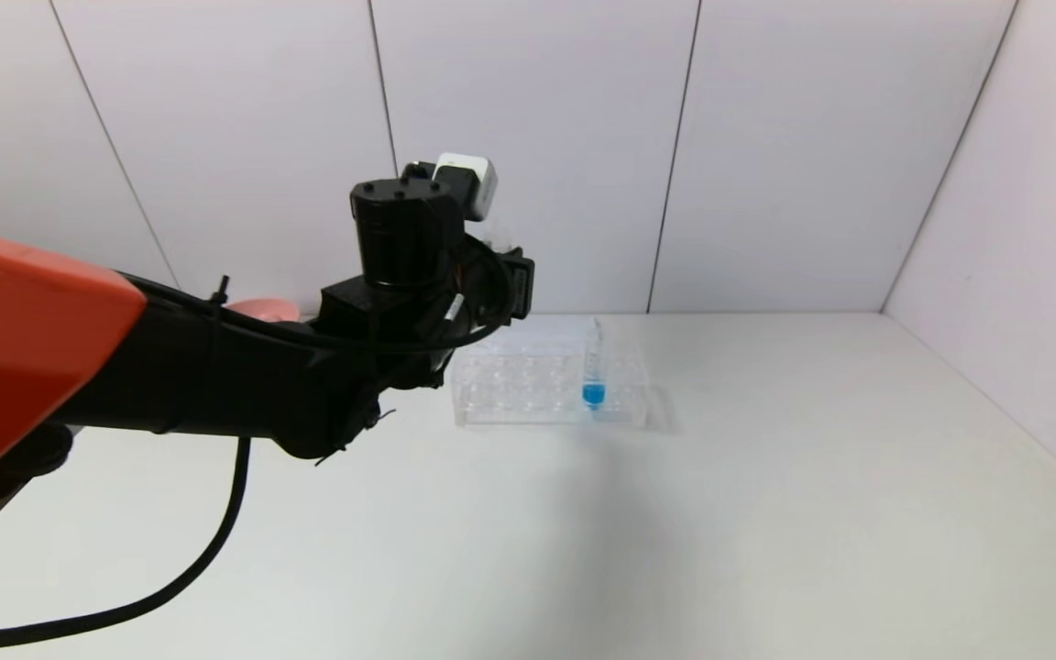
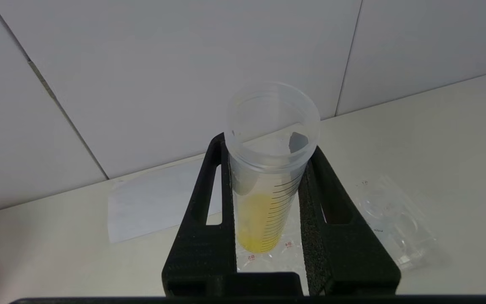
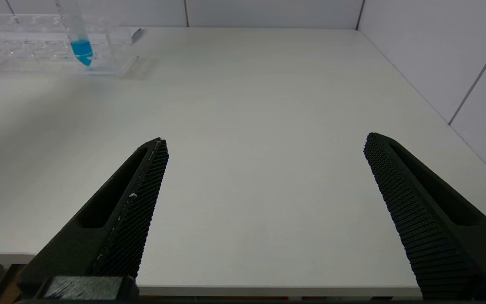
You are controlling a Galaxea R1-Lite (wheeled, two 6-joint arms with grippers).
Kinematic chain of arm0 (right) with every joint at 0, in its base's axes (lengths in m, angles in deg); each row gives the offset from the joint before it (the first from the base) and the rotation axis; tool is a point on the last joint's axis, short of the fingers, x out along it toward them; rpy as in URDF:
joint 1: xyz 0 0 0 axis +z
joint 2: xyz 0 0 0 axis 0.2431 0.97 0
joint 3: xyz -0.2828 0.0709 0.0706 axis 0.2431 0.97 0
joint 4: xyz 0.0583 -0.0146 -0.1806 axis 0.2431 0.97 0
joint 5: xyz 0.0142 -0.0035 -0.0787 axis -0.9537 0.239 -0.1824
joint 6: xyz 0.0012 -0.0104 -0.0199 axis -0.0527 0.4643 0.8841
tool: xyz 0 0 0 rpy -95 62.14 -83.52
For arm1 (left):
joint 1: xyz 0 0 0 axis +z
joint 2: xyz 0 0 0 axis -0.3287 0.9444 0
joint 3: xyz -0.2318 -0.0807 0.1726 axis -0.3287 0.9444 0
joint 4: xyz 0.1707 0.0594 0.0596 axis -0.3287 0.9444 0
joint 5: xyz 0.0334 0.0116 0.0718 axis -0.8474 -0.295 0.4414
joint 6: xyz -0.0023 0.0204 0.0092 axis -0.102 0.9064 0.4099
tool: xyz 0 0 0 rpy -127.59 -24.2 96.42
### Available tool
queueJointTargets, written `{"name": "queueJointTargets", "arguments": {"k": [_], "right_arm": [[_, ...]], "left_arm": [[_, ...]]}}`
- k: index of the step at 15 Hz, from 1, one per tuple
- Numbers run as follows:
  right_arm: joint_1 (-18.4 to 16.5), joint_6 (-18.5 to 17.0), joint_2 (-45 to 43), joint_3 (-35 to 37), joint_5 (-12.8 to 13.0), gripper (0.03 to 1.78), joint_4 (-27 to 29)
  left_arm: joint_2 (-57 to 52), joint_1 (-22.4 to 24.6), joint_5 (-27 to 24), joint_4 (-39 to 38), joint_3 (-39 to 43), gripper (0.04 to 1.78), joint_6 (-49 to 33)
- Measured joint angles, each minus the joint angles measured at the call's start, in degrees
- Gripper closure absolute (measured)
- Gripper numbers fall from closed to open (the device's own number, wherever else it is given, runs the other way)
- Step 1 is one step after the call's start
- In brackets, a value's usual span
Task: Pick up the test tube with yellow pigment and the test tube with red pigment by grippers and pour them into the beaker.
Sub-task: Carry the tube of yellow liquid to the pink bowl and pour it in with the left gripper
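Left claw pinches the yellow tube, raised at frame centre, liquid unpoured. Right claw spread, idle over bare tabletop. Red tube and beaker unseen; both pours outstanding.

Bright, even overhead light. A soft, broad shadow lies on the desk at the frame's center, and the tube rack throws a faint one rightward. No glare; focus stays sharp.

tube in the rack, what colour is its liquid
Blue; the right wrist view shows it best.
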Motion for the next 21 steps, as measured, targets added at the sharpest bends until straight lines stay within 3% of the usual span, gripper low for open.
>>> {"name": "queueJointTargets", "arguments": {"k": [10,21], "right_arm": [[0.0,0.0,0.0,0.0,0.0,0.11,0.0],[0.0,0.0,0.0,0.0,0.0,0.11,0.0]], "left_arm": [[-10.9,4.3,0.0,15.1,-2.6,1.38,0.1],[-16.9,17.9,-0.7,18.5,0.7,1.38,0.5]]}}
